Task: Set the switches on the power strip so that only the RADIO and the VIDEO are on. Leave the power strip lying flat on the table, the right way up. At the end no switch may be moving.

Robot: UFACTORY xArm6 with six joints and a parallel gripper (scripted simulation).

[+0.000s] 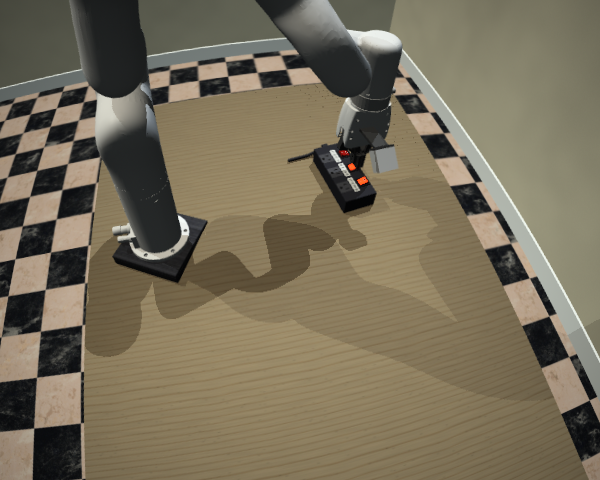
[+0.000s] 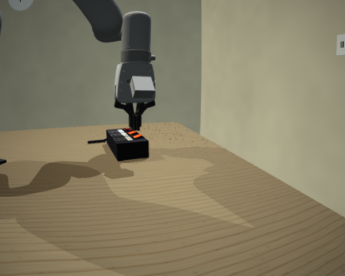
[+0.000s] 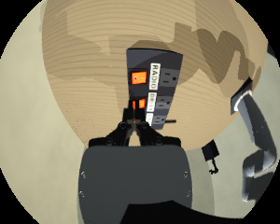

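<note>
A black power strip (image 1: 344, 176) lies flat on the wooden table, right way up, with its cord (image 1: 300, 156) leading off to the left. Along one long side it has three rocker switches. The one at the cord end (image 1: 344, 152) is dark red; the middle one (image 1: 351, 166) and the end one (image 1: 362, 180) are bright orange. White labels (image 1: 341, 169) sit beside the switches and the one by the end switch reads "RADIO". My gripper (image 1: 357, 153) is shut and empty. Its tips (image 2: 134, 127) are low over the cord end of the switch row. I cannot tell whether they touch. In the wrist view the tips (image 3: 138, 119) hide that switch.
The arm's base (image 1: 159, 246) stands on the table at the left. The table's far edge and a wall (image 2: 271, 89) are close behind and to the right of the strip. A checkered floor surrounds the table.
</note>
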